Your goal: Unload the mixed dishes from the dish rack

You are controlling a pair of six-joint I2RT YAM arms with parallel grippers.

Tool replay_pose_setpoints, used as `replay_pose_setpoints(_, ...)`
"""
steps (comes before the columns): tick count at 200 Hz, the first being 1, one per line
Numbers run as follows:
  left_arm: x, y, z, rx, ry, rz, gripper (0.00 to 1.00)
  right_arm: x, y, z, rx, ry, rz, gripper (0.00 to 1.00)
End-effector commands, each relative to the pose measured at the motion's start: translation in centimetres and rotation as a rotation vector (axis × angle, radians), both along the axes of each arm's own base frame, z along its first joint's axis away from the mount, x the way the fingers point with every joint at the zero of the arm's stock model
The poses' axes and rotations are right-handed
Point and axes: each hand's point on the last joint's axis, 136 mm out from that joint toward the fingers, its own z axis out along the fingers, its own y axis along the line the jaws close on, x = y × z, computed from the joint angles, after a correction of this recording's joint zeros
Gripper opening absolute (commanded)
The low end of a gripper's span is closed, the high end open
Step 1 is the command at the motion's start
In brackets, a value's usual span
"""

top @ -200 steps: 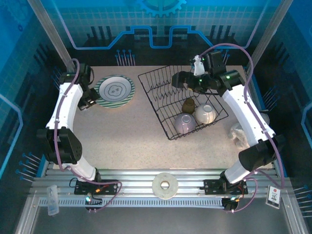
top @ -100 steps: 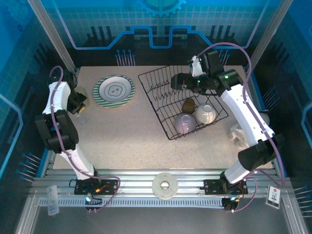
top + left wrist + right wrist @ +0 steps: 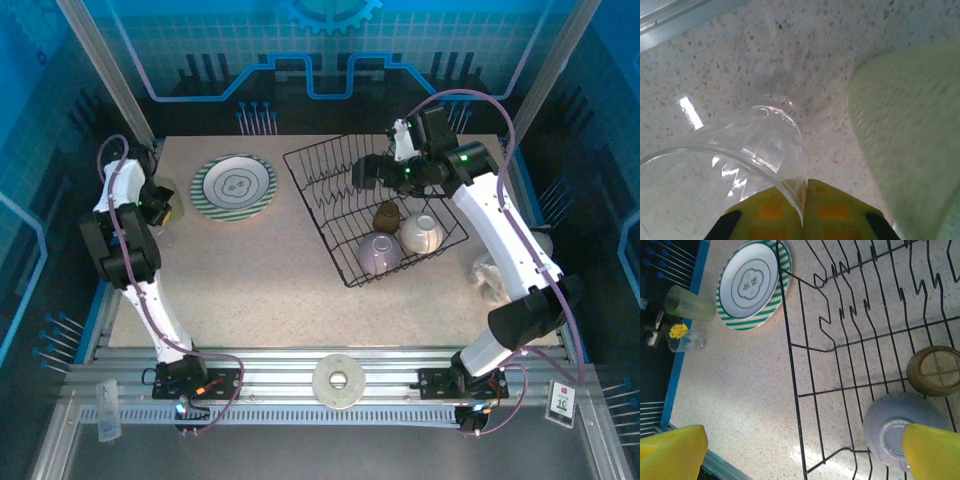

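You'll see the right gripper (image 3: 801, 454) spread wide, with the rack's (image 3: 790, 347) edge wire running up between the jaws. Just beside the right-hand finger sits the lavender cup (image 3: 887, 427), base up, with the brown cup (image 3: 935, 371) beyond it. Well past the left-hand finger lie the striped plate (image 3: 752, 282) and a green tumbler (image 3: 689, 304).

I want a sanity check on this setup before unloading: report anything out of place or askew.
The white ring-shaped disc lies off the table, on the metal rails in front of it. The dish rack sits skewed to the table edges. A white cloth lump lies at the right edge. Nothing looks spilled or broken.
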Motion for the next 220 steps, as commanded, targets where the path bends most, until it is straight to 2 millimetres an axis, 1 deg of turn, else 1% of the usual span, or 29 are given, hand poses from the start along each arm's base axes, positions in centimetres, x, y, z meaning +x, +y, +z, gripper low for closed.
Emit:
replay_pose_setpoints(1,0.3,1.3,-0.2,0.028,0.016,0.070,0.00,-0.9,0.2,-0.2,-0.031,0.027,0.019,1.00)
replay_pose_setpoints(44,1.5,1.8,-1.0,0.025,0.013,0.103,0.00,-0.9,0.2,-0.4,-0.037,0.047,0.004,1.00)
replay_pose_setpoints(62,2.2,2.0,-1.0,0.028,0.002,0.105,0.00,-0.8,0.4,-0.4,-0.039,0.048,0.004,1.00)
replay_pose_setpoints(93,2.9,2.2,-1.2,0.018,0.007,0.107,0.00,-0.8,0.6,-0.5,-0.044,0.051,0.006,1.00)
replay_pose_setpoints(134,3.3,2.3,-0.9,0.013,-0.003,0.108,0.18,-0.6,0.8,-0.8,-0.045,0.052,0.008,1.00)
replay_pose_setpoints(142,3.4,2.2,-0.9,0.009,-0.005,0.108,0.20,-0.6,0.8,-0.8,-0.045,0.053,0.007,1.00)
replay_pose_setpoints(177,3.4,2.0,-0.3,0.002,-0.014,0.112,0.26,-0.6,0.9,-0.9,-0.043,0.049,0.012,1.00)
replay_pose_setpoints(220,2.5,2.0,0.7,0.015,-0.017,0.116,0.30,-0.8,0.9,-0.8,-0.037,0.033,0.023,1.00)
